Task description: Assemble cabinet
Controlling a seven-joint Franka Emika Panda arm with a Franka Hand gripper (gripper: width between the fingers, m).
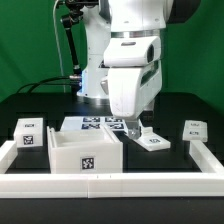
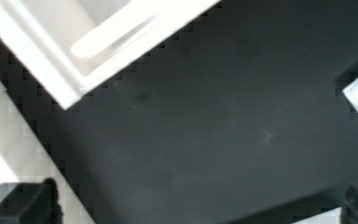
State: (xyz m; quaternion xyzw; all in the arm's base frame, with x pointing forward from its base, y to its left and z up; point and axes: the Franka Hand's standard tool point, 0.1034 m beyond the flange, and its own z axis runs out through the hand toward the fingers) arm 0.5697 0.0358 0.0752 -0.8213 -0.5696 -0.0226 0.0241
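White rail (image 1: 110,183), cabinet (image 1: 85,155), hand (image 1: 134,122) spread wide

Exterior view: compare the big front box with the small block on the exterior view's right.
The big box is far larger than the small block. The big box stands just in front of the marker board; the small block sits alone, well apart from it. Both are white, carry a black-and-white tag and lie ungripped.
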